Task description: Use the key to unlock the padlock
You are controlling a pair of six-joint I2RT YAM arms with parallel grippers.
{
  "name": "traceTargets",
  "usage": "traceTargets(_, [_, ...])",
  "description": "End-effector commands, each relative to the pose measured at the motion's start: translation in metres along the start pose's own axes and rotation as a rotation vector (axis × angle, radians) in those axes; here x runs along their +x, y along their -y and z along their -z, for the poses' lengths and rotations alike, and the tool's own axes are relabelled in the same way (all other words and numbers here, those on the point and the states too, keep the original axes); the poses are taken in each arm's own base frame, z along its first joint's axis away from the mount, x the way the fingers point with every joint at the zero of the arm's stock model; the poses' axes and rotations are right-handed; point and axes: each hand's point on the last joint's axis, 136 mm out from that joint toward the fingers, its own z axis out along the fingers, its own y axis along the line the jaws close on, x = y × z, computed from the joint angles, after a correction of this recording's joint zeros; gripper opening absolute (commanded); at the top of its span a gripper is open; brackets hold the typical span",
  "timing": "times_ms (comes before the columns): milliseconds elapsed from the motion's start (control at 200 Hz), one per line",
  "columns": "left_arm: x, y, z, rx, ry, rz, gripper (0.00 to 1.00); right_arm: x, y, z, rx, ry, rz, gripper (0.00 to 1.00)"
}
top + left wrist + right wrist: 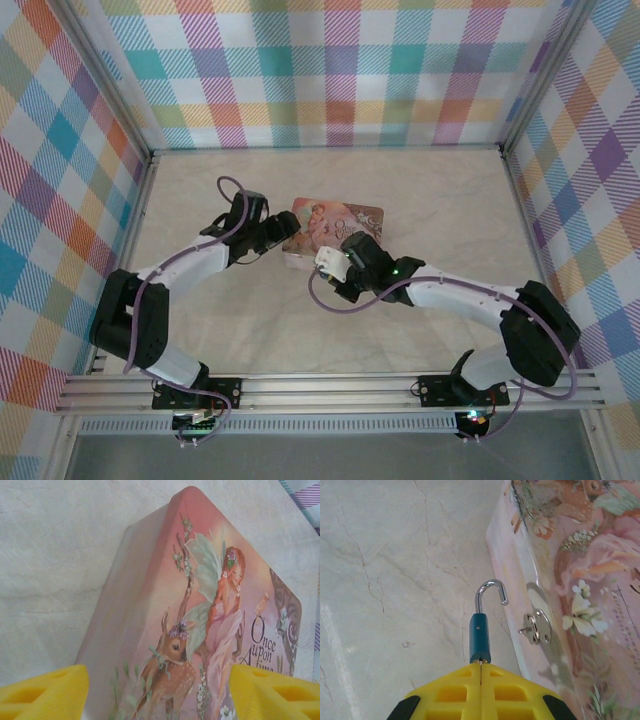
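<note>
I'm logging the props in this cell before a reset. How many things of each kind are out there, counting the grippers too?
pink tin: 1
padlock: 1, shackle open, held at the right gripper's tips
grippers: 2, the left gripper open short of the tin, the right gripper shut
Total: 4

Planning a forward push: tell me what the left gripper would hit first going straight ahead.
The pink tin, lying right ahead of the open left gripper; how near is unclear.
</note>
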Motion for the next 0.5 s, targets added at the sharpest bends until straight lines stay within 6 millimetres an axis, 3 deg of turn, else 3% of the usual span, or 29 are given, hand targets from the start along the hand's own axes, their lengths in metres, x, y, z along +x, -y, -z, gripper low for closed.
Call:
traceTargets(0, [-0.001,-0.004,0.011,0.003,0.023,0.004,0.74,-0.004,0.003,0.012,0.034,0.037,-0.042,0.0])
traceTargets(320, [0.025,0.001,0.027,0.084,-0.052,-0.02,0.75,-0.013,0.026,0.05,0.128,0.13,-0.18,0.0])
traceTargets(495, [0.041,0.007,0.041,0.133,-0.106,-0.056,0.78,-0.006,0.051,0.072,0.219,0.139,-0.282,0.0])
